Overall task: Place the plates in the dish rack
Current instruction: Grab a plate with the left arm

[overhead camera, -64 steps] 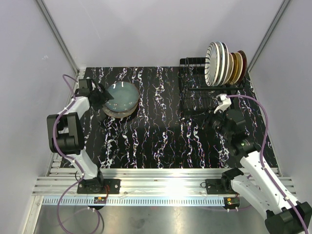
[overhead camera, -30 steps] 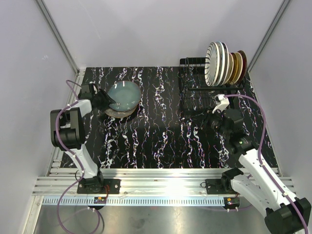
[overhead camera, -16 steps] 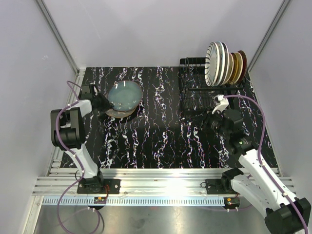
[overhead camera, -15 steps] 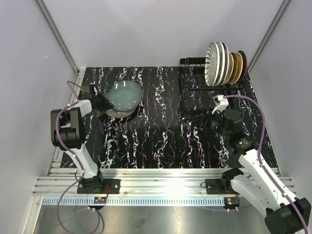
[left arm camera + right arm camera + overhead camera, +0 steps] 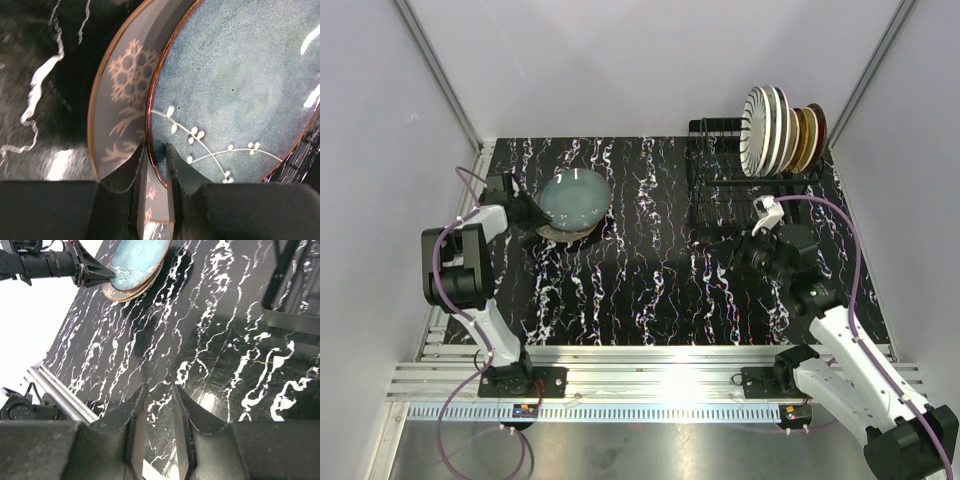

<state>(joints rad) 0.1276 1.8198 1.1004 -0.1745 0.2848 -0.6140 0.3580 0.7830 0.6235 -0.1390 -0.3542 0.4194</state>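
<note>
On the table's left, a blue-grey plate (image 5: 575, 197) with white sprigs (image 5: 240, 85) lies tilted on a grey plate with a brown rim (image 5: 122, 100). My left gripper (image 5: 532, 212) (image 5: 156, 147) is shut on the blue-grey plate's left rim, one finger above and one below. The black wire dish rack (image 5: 720, 200) stands at the back right, with several plates (image 5: 780, 130) upright at its far end. My right gripper (image 5: 738, 250) (image 5: 159, 389) hovers over the table in front of the rack, open with a narrow gap and nothing between its fingers.
The right wrist view shows the rack's near frame (image 5: 295, 300) at upper right and the left arm with the two plates (image 5: 137, 260) far off. White walls close in the table at left, back and right. A metal rail (image 5: 650, 365) runs along the near edge.
My left gripper has closed on the blue-grey plate's rim and lifted that edge off the plate below. The right gripper has edged slightly left.
</note>
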